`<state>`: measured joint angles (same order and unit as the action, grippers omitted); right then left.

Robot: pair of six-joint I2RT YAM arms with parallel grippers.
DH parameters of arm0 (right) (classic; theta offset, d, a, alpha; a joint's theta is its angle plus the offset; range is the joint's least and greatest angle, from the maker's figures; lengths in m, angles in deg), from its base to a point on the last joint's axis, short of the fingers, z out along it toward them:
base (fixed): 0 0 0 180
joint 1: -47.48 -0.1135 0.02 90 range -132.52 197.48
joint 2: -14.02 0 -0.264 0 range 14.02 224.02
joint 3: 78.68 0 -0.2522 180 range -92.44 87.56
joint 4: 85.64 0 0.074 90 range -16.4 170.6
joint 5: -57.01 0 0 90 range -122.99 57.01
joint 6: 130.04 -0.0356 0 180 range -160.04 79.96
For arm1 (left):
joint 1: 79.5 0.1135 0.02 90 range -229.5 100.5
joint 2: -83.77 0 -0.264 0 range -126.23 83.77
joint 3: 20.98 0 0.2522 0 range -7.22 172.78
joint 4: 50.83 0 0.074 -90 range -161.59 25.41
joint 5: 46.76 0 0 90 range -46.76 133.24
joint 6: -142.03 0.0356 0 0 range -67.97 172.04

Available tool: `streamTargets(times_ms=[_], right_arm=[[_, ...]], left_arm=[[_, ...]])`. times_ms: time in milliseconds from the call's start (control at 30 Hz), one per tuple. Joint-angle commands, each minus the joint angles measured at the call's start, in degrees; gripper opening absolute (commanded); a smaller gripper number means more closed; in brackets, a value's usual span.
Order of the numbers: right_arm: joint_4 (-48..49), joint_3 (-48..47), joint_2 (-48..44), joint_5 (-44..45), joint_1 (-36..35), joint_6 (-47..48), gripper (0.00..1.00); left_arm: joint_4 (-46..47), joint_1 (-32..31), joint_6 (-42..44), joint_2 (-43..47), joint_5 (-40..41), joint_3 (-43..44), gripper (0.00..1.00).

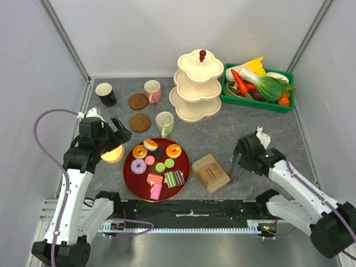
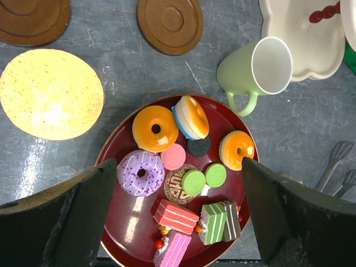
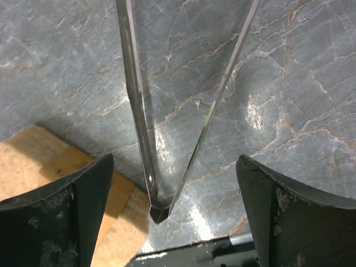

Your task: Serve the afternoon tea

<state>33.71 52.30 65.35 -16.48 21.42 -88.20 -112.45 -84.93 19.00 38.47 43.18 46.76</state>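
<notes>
Ahead of the left claw [image 2: 178,219], spread apart, pastries [image 2: 155,128] on red plate [image 2: 113,149], right claw [image 3: 175,206] apart above tongs [image 3: 136,111].

Overhead view spans the table [image 1: 222,139]; close wrist views look down, left sharing the red tray [image 2: 119,146].
</notes>
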Motion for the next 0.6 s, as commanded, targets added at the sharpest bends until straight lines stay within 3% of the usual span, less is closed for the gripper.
streamTargets(times_ms=[0, 200, 567], right_arm=[[6.1, 1.95, 4.65, 7.22, -1.97, -4.75, 0.98], [15.6, 4.77, 9.83, 8.61, -2.85, -2.55, 0.98], [20.61, 6.53, 18.1, 12.14, -3.03, -3.69, 0.98]], left_arm=[[0.75, 0.33, 1.31, 1.44, -0.82, -0.54, 0.98], [0.75, 0.33, 1.31, 0.57, -1.17, -1.86, 0.98], [0.66, 0.25, 1.57, 0.47, -0.83, -1.33, 0.98]])
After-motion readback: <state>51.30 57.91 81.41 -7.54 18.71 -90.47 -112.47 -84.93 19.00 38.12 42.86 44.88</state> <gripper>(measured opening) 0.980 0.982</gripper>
